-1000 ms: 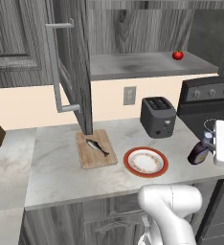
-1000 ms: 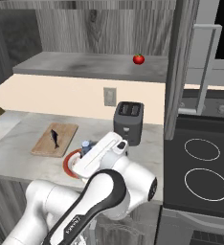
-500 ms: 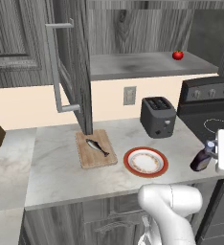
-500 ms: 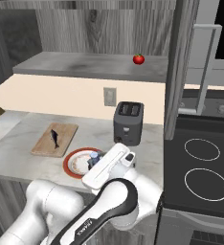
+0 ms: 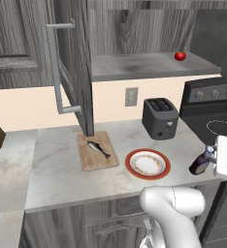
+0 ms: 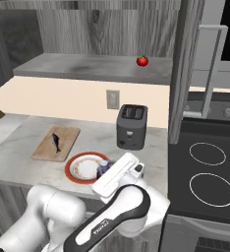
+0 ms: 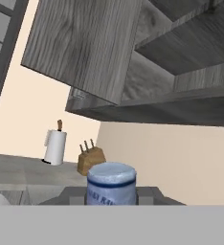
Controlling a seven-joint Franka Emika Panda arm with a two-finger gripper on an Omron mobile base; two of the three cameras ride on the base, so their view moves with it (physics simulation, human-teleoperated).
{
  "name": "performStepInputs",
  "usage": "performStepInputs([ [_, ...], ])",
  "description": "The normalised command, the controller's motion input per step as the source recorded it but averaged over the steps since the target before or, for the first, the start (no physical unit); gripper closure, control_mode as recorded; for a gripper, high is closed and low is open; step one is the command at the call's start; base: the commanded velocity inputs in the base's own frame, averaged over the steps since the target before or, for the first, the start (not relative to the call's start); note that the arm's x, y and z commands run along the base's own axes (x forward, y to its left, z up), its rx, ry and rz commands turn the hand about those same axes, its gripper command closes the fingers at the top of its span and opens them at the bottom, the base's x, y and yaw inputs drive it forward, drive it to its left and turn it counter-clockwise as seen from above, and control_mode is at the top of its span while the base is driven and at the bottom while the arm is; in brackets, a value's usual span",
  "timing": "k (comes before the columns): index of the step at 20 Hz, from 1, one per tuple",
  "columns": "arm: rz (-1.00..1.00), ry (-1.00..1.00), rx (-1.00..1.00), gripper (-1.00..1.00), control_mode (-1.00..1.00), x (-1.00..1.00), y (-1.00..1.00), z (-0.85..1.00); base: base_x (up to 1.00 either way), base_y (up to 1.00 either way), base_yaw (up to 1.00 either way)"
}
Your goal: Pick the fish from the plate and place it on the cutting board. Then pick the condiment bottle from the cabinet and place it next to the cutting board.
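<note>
Wooden cutting board [image 5: 97, 150] already has the fish [image 5: 98, 148] lying on it, so the first half looks done and the plate [image 5: 148, 164] just right of the board sits bare. Now the bottle [image 5: 201, 162]: the gripper [image 5: 217, 157] is clamped shut on it, blue cap poking up between the fingertips in the hand view. Over the last second the arm has carried it lower, and it now hangs at counter height well to the right of the board, out past the plate and near the counter's right end, in front of the stove [image 5: 213, 112]. From the right side it shows at the plate's near edge instead, so its exact spot is hard to pin. The cabinet [image 5: 71, 63] door stands open above the board, the tomato [image 5: 180, 55] alone on the shelf. What's left, I'd say, is a swing left across the plate to set the bottle down beside the board without clipping the toaster [image 5: 159, 117].
</note>
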Motion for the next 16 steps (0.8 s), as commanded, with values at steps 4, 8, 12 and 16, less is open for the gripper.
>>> performStepInputs([
  [4, 0.00, 0.00, 0.06, 1.00, -1.00, 0.27, -0.11, -0.16, 0.00, 0.00, 0.00],
  [8, 0.00, 0.00, 0.04, 1.00, -1.00, 0.17, -0.13, -0.14, 0.00, 0.00, 0.00],
  [12, 0.00, 0.01, 0.00, 1.00, -1.00, 0.08, -0.10, -0.08, 0.00, 0.00, 0.00],
  [16, 0.00, 0.00, 0.00, 1.00, -1.00, 0.05, -0.02, -0.05, 0.00, 0.00, 0.00],
])
